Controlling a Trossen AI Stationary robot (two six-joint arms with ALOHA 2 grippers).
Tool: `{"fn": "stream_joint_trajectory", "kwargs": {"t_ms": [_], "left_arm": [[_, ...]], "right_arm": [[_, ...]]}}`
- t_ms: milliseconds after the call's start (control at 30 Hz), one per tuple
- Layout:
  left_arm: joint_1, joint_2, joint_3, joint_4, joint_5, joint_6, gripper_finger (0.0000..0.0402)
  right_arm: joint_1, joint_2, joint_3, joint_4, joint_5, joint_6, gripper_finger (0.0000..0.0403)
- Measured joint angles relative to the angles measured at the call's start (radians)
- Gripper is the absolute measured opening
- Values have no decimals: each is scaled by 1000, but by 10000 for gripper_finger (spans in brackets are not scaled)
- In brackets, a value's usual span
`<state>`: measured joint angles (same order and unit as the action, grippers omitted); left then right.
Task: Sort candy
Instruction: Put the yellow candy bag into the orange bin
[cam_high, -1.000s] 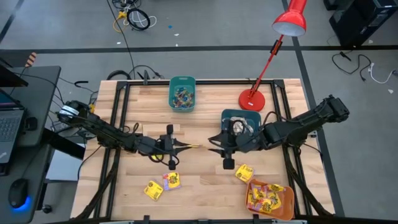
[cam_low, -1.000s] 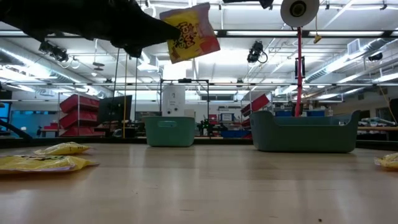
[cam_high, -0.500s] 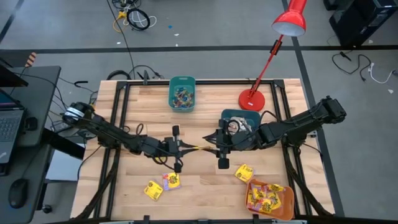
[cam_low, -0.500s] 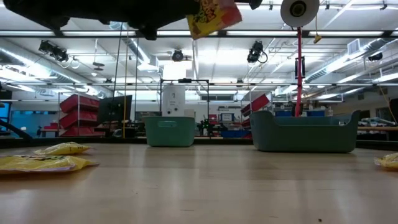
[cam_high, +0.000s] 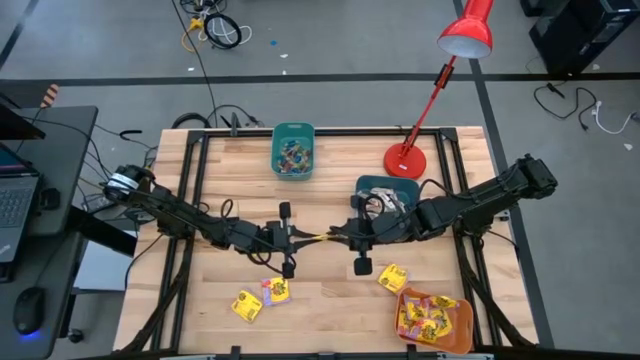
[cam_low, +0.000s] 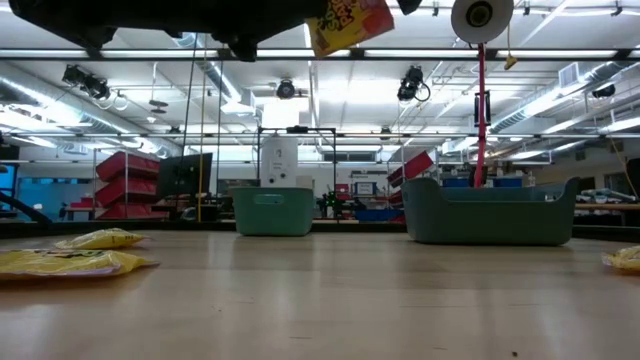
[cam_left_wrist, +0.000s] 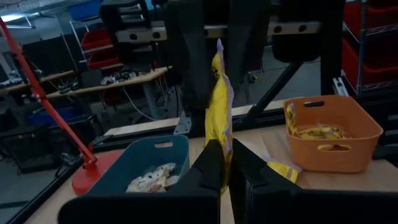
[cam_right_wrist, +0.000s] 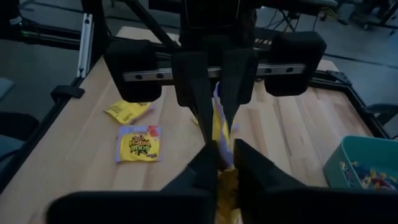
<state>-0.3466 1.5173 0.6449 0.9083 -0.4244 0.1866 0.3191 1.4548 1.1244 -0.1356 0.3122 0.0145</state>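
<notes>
A yellow candy packet (cam_high: 320, 238) hangs in the air over the middle of the table, held between both grippers; the low view shows it high up (cam_low: 350, 22). My left gripper (cam_high: 303, 238) comes from the table's left and is shut on one end of it. My right gripper (cam_high: 338, 237) comes from the right and is shut on the other end. Loose yellow packets lie flat on the near table (cam_high: 247, 305), (cam_high: 277, 290), (cam_high: 392, 277). My left gripper pinches the packet's left end (cam_left_wrist: 219, 146) between its two fingers, coming in level from the table's left. The packet stands on edge, lifted clear of the table. My right gripper pinches the packet's opposite end (cam_right_wrist: 221, 146) between its two fingers, coming from the table's right and slanting slightly down. The packet spans the short gap between the two grippers.
A teal bin (cam_high: 293, 150) with small colourful pieces stands at the far edge. A dark teal bin (cam_high: 385, 195) with whitish pieces sits under my right arm. An orange bin (cam_high: 433, 318) with yellow packets is at the near right. A red lamp's base (cam_high: 405, 158) stands far right.
My left gripper has carried the packet up and toward the table's right, to meet my right gripper. My right gripper stood open around the packet's free end and has shut on it.
</notes>
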Motion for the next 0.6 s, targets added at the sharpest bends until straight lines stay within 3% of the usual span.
{"fn": "stream_joint_trajectory", "kwargs": {"t_ms": [100, 267, 433, 600], "left_arm": [[0, 0, 0, 0, 0, 11, 7], [0, 0, 0, 2, -20, -9, 19], [0, 0, 0, -32, -26, -43, 70], [0, 0, -1, -98, -26, -83, 122]], "right_arm": [[1, 0, 0, 0, 0, -16, 9], [2, 0, 0, 3, 0, -9, 6], [2, -15, 0, -15, -5, 38, 1], [8, -44, 84, -243, -10, 110, 0]]}}
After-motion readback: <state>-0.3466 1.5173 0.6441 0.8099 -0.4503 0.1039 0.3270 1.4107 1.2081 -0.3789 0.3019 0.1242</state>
